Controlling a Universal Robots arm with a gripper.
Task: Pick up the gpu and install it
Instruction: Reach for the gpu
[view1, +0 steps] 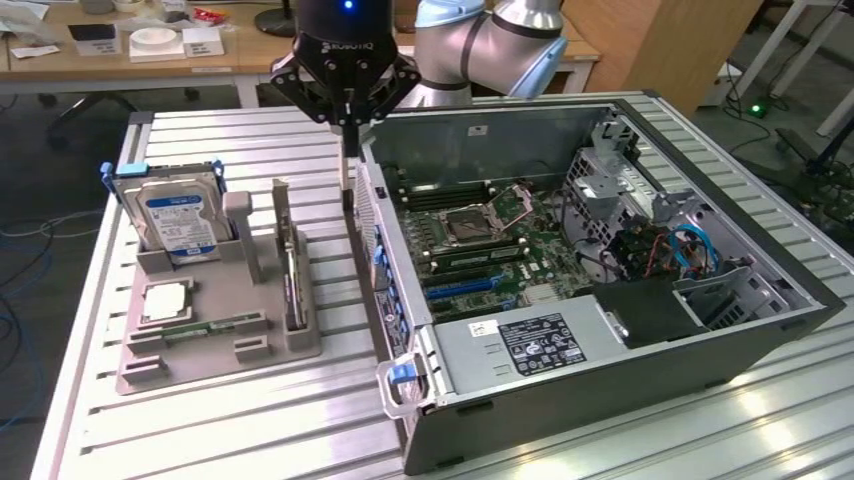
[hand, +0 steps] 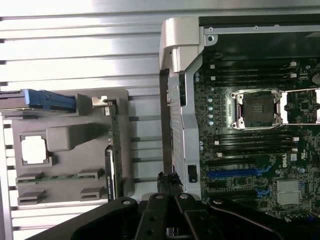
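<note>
The gpu (view1: 286, 250) stands on edge in a slot of the grey parts holder (view1: 267, 345), thin and dark with a tan top strip. From above it reads as a narrow strip (hand: 113, 150) along the holder's side nearest the computer. My black gripper (view1: 350, 150) hangs high over the gap between the holder and the open computer case (view1: 601, 350). Its fingers are shut together, with nothing between them. The fingertips (hand: 168, 181) show beside the case's side wall, apart from the gpu.
A silver hard drive (view1: 176, 215) with a blue-white label stands in the holder, with a processor chip (view1: 166, 300) and a green memory stick (view1: 214, 325) beside it. The motherboard (view1: 467, 250) lies exposed inside the case. Everything rests on a ribbed metal table (view1: 240, 420).
</note>
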